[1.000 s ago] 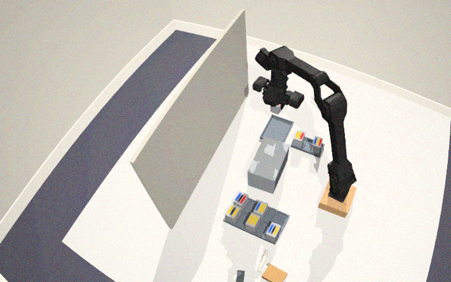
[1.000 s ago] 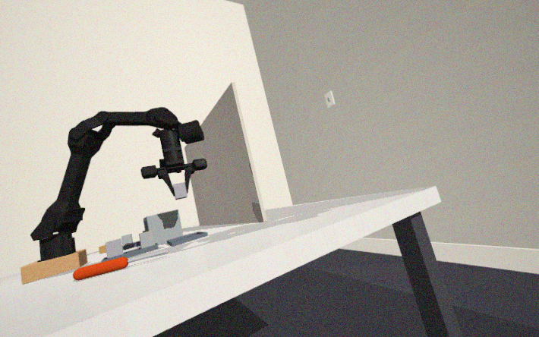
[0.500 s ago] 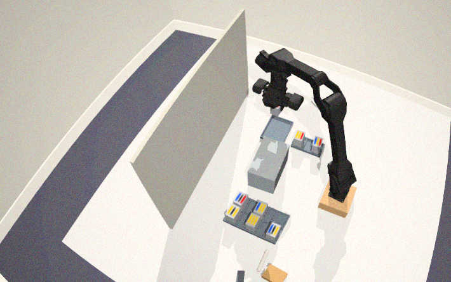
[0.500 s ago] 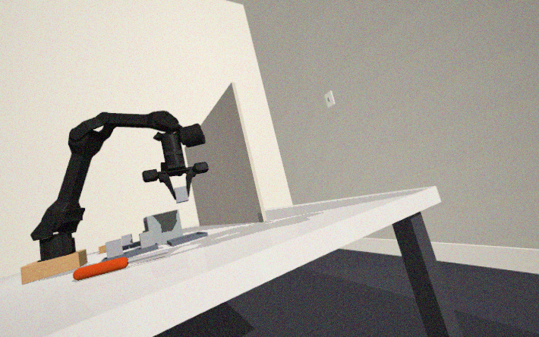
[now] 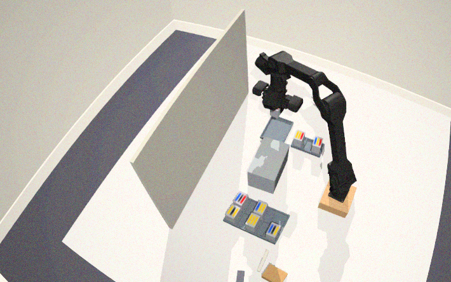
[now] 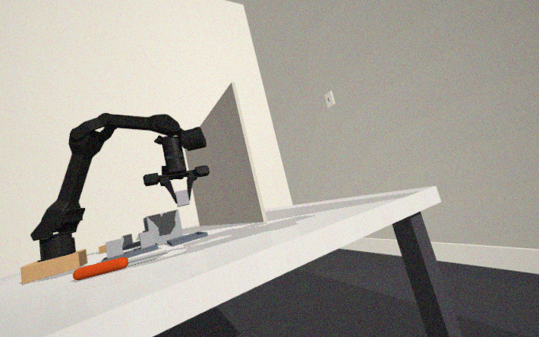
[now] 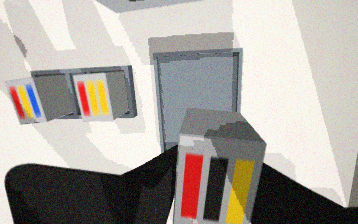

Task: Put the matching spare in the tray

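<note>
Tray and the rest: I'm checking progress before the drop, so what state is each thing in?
Tool: shut on the spare, above the table.
Spare: held, red, black and yellow bars, not yet in the tray.
Tray: nothing in it.
Small rack: two spares seated.
Big rack: five spares seated.
</note>
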